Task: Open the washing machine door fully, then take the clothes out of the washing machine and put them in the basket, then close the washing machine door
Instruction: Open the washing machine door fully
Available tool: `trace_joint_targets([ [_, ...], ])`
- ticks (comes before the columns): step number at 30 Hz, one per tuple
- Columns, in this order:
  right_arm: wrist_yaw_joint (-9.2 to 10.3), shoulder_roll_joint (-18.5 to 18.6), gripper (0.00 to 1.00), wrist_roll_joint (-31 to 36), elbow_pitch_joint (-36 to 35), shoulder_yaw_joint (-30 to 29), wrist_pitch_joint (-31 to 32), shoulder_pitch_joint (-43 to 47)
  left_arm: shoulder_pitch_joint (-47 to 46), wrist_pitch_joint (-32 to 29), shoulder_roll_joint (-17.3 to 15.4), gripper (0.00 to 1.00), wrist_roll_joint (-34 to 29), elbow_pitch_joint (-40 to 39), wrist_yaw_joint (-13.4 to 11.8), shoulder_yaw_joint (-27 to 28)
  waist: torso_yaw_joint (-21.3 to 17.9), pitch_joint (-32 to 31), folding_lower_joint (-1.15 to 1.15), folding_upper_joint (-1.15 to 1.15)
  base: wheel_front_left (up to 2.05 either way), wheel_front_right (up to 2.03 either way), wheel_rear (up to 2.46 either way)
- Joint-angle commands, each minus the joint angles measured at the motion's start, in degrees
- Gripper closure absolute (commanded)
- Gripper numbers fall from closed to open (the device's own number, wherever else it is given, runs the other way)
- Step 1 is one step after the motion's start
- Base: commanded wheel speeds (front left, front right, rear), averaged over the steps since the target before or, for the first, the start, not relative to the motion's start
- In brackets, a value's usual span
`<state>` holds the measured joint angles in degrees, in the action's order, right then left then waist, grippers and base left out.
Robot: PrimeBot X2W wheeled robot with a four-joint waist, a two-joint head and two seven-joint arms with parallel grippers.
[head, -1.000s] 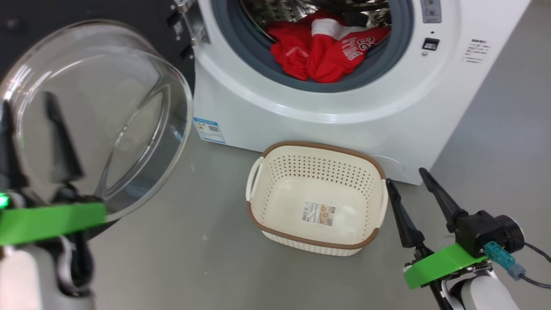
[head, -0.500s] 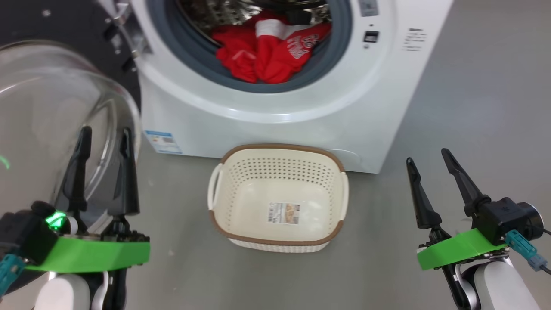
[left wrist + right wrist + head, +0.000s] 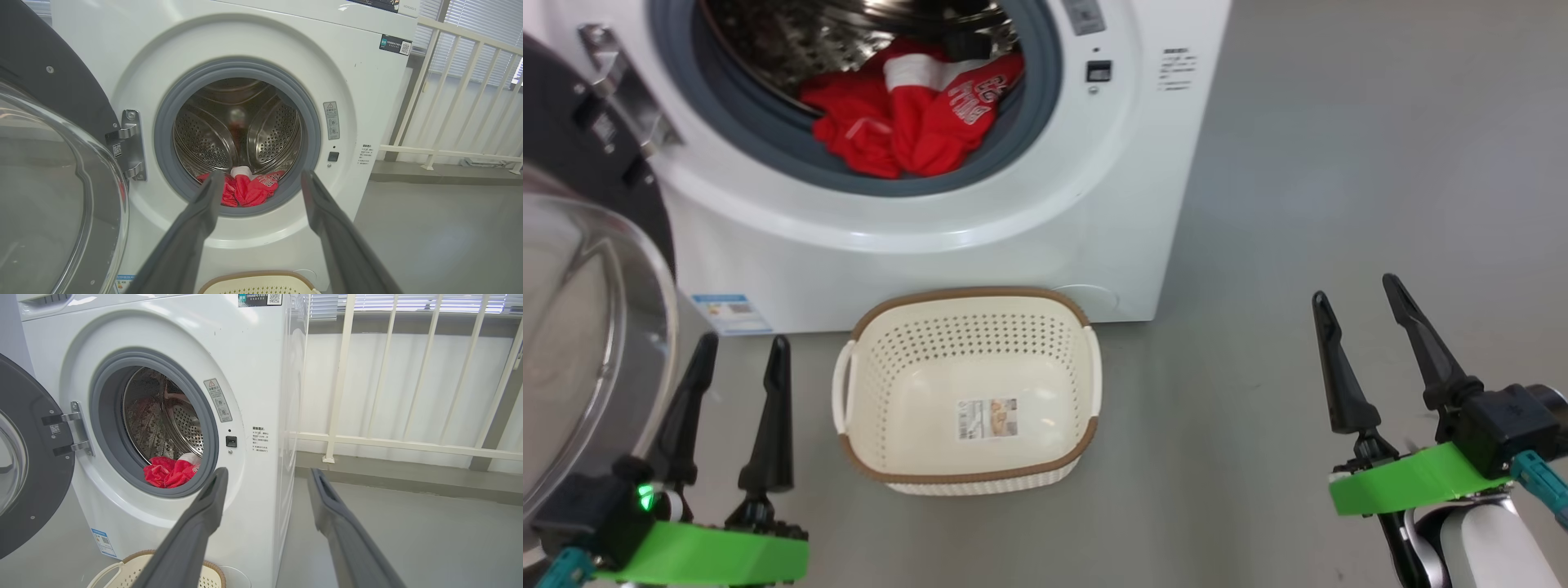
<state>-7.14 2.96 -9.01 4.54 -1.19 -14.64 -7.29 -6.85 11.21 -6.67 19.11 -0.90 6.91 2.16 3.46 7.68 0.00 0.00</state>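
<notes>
The white washing machine (image 3: 1029, 237) stands with its door (image 3: 580, 343) swung wide to the left, its glass bowl bulging toward me. Red clothes (image 3: 907, 114) with white lettering lie at the front of the steel drum, also seen as clothes (image 3: 249, 190) and clothes (image 3: 171, 473) from the wrists. The cream basket (image 3: 1086, 376) sits empty on the floor before the machine. My left gripper (image 3: 743, 347) is open beside the door glass, left of the basket. My right gripper (image 3: 1356, 290) is open over bare floor, well right of the basket. Both hold nothing.
The grey floor (image 3: 1339, 163) stretches to the right of the machine. A white railing (image 3: 408, 445) runs behind it at the right, with blinds above. The door hinge (image 3: 128, 145) sits at the opening's left edge.
The head camera has swung right, so machine and basket slide left in the picture. My left gripper has come away from in front of the door glass and sits lower, near the basket.
</notes>
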Motion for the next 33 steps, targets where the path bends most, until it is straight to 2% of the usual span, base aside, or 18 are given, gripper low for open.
trace_joint_targets([
  [1,-0.35,-0.08,0.0,0.04,-1.91,1.08,-0.35,0.03,0.17,0.53,-1.26,0.0,0.06,-1.82,-0.38,2.3,-1.92,-0.99,0.0,0.0,0.0,0.0,0.0],
  [17,-0.35,-0.08,0.0,0.02,-1.65,1.76,-0.35,6.09,10.44,1.46,-1.89,0.0,-2.37,-0.07,-3.42,3.29,-6.62,-7.62,0.0,0.0,0.0,0.0,0.0],
  [33,-0.35,-0.08,0.0,-0.5,-1.23,2.58,-0.36,8.28,14.49,2.1,-3.15,0.0,-2.35,1.71,-4.09,4.21,-8.27,-10.82,0.0,0.0,0.0,0.0,0.0],
])
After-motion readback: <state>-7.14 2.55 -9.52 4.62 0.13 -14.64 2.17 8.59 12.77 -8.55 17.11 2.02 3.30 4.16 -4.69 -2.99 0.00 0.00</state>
